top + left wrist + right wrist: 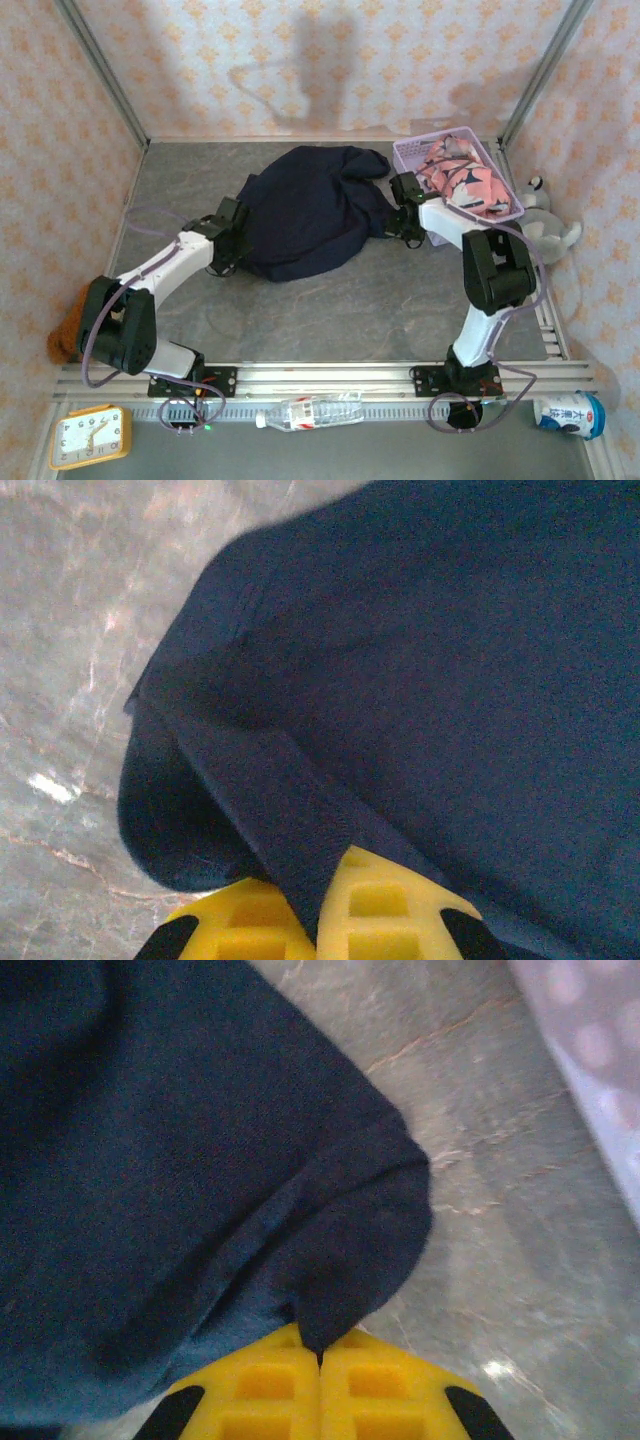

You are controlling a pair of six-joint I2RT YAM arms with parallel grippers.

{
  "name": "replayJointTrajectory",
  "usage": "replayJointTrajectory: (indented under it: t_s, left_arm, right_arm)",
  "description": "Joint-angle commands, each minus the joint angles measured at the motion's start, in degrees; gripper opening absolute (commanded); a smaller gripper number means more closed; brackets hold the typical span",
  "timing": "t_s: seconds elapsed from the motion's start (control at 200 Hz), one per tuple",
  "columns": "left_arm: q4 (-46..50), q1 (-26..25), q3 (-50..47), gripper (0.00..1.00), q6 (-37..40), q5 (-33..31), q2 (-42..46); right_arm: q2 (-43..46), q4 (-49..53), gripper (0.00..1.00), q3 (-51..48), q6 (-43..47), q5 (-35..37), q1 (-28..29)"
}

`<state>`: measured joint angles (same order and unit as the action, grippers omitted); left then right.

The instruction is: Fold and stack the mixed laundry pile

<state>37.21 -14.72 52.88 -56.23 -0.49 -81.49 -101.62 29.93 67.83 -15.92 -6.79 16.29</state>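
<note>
The basket (404, 153) holds the pink cloth (466, 186). On the tabletop (350, 312), the navy cloth (310, 212) is clamped at opposite edges by the left end effector (318, 912) and the right end effector (320, 1378).

I've got top cam looking down from behind; both wrist cams close on the cloth (310, 212), opposite edges.

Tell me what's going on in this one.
Both arms are working on the large dark navy cloth, which lies rumpled on the grey table. The left claw is shut on a fold at its left edge, the right claw on a corner at its right edge. The salmon-pink shark-print cloth sits in the lavender plastic basket, untouched.
</note>
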Motion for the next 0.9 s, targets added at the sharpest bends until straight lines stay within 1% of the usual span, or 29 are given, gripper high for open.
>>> replayJointTrajectory:
  t_s: [0.0, 0.09, 0.21, 0.335, 0.475, 0.736, 0.821, 0.896]
  left_arm:
    - [3.18, 2.40, 6.00, 0.00, 4.35, -1.61, 2.24]
    - [5.01, 3.81, 12.40, 0.00, 7.50, -0.33, 1.63]
    - [7.85, 4.21, 22.81, 0.00, 11.19, 1.04, 0.07]
    - [9.06, 4.37, 30.88, 0.00, 12.32, 2.31, -0.32]
    - [8.57, 5.53, 38.44, 0.00, 13.10, 5.71, -0.33]
    - [13.21, 6.55, 62.46, 0.00, 18.52, 8.26, -2.18]
    - [13.83, 6.55, 68.27, 0.00, 19.20, 9.21, -1.47]
    - [13.67, 6.55, 71.25, 0.00, 19.10, 9.72, 0.19]
  right_arm:
    - [7.92, 3.89, 0.00, 4.11, 1.79, 1.69, -1.14]
    - [11.49, 5.57, 0.00, 7.37, 2.67, -0.01, -1.84]
    - [14.37, 8.02, 0.00, 13.63, 3.86, -0.94, -2.13]
    - [15.00, 11.17, 0.00, 20.79, 4.37, -2.04, -2.37]
    - [15.55, 13.36, 0.00, 28.47, 4.88, -4.05, -2.41]
    - [17.86, 18.61, 0.00, 46.05, 7.94, -3.73, -2.59]
    - [19.40, 20.39, 0.00, 50.72, 8.27, -4.55, -2.59]
    - [21.72, 21.07, 0.00, 53.44, 8.04, -5.62, -2.61]
